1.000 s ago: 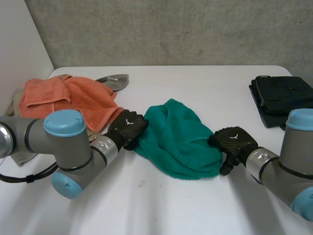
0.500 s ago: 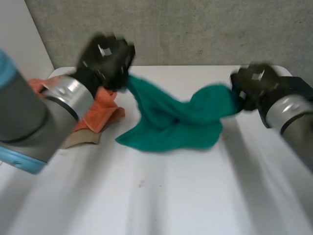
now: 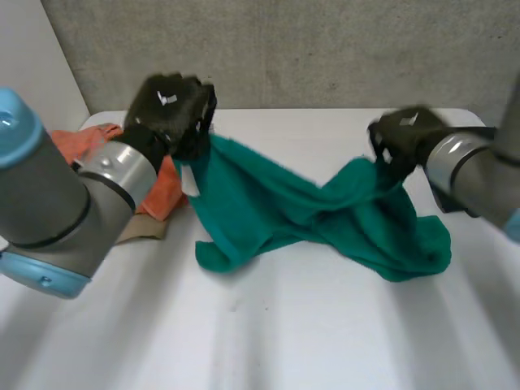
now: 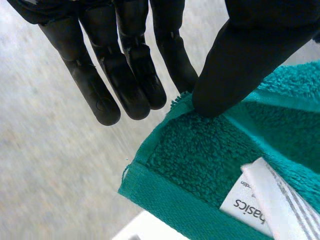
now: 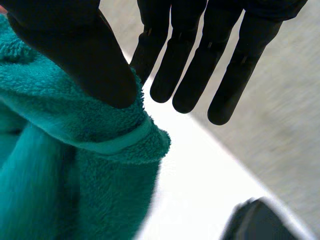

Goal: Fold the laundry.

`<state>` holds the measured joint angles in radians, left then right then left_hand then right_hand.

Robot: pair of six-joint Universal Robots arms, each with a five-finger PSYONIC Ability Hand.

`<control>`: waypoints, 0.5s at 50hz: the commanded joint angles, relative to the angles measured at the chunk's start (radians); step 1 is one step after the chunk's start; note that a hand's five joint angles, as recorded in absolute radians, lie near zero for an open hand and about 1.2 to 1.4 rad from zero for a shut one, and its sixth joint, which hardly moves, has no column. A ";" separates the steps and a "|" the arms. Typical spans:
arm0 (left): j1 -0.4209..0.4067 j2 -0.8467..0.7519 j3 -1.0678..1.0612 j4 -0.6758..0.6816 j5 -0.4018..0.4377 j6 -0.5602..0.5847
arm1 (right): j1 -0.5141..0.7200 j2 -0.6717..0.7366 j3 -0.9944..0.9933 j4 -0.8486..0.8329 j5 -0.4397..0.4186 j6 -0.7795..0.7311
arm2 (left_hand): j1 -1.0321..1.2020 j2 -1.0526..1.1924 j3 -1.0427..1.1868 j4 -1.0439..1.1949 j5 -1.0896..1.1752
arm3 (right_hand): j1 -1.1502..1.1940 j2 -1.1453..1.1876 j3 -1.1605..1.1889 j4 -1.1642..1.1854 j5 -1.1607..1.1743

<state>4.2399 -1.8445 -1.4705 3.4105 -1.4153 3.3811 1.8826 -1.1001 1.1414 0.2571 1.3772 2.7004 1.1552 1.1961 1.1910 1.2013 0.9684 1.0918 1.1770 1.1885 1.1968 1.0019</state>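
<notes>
Between thumb and straight fingers (image 4: pixel 131 75) of left hand (image 3: pixel 172 110): one hemmed corner of teal terry-cloth towel (image 3: pixel 272 207), pinched against the thumb pad, white sewn-in label (image 4: pixel 256 210) just beyond the thumb. Much the same at right hand (image 3: pixel 404 134): straight fingers (image 5: pixel 197 70) and thumb nipping a rolled, hemmed edge, at or near another corner; cannot tell which.

Outward from both sets of fingers: towel slung between them, raised at each grip, sagging and twisted in the middle, lower folds draped on white counter (image 3: pixel 284 333). Behind the left fingers, beside the teal cloth: crumpled orange terry towel (image 3: pixel 81 140), not folded.

Judged early in the task. Reads as the spreading-out step; no fold made yet. Left to do: pull square, lay flat, fold, then deal with the orange one.

Thick looped pile, soft and limp, with a flat woven band along the hem. Likely to bunch rather than hang square.
</notes>
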 commanded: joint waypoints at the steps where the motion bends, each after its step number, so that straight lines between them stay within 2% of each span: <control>1: 0.008 -0.123 0.045 0.035 -0.002 0.064 | 0.013 0.154 -0.087 -0.045 0.058 0.009 | 0.241 0.200 0.205 0.195 0.253 | 0.304 0.219 0.208 0.199 0.220; 2: 0.008 -0.145 0.082 0.053 -0.004 0.072 | 0.018 0.166 -0.151 -0.093 0.104 0.004 | 0.241 0.200 0.205 0.195 0.253 | 0.304 0.219 0.208 0.199 0.220; 5: 0.003 -0.203 0.246 0.147 -0.011 0.086 | 0.026 0.164 -0.222 -0.183 0.166 -0.002 | 0.241 0.200 0.205 0.195 0.253 | 0.304 0.219 0.208 0.199 0.220; 6: 0.000 -0.209 0.281 0.171 -0.011 0.087 | 0.024 0.161 -0.250 -0.264 0.189 0.009 | 0.241 0.200 0.205 0.195 0.253 | 0.304 0.219 0.208 0.199 0.220; 9: -0.003 -0.209 0.419 0.297 -0.007 0.072 | 0.024 0.131 -0.259 -0.409 0.197 0.018 | 0.241 0.200 0.205 0.195 0.253 | 0.304 0.219 0.208 0.199 0.220; 10: -0.005 -0.209 0.449 0.334 -0.013 0.064 | 0.024 0.085 -0.252 -0.506 0.201 0.025 | 0.241 0.200 0.205 0.195 0.253 | 0.304 0.219 0.208 0.199 0.220; 13: 0.005 -0.206 0.538 0.452 -0.027 -0.006 | 0.026 -0.018 -0.214 -0.599 0.204 0.035 | 0.241 0.200 0.205 0.195 0.253 | 0.304 0.219 0.208 0.199 0.220; 15: 0.006 -0.206 0.567 0.474 -0.046 -0.058 | 0.023 -0.065 -0.192 -0.596 0.198 0.033 | 0.241 0.200 0.205 0.195 0.253 | 0.304 0.219 0.208 0.199 0.220; 18: 0.005 -0.202 0.559 0.442 -0.060 -0.072 | 0.017 -0.125 -0.152 -0.552 0.198 0.033 | 0.241 0.200 0.205 0.195 0.253 | 0.304 0.219 0.208 0.199 0.220; 25: -0.001 -0.124 0.320 0.305 -0.067 -0.071 | 0.003 -0.142 -0.016 -0.291 0.194 0.038 | 0.241 0.200 0.205 0.195 0.253 | 0.304 0.219 0.208 0.199 0.220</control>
<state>4.2417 -2.0405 -0.9459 3.8266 -1.4760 3.3125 1.8983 -1.2202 0.9971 -0.2665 1.5787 2.7366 1.1552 1.1988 1.1953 1.2018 0.9686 1.0918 1.1777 1.1917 1.1978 1.0059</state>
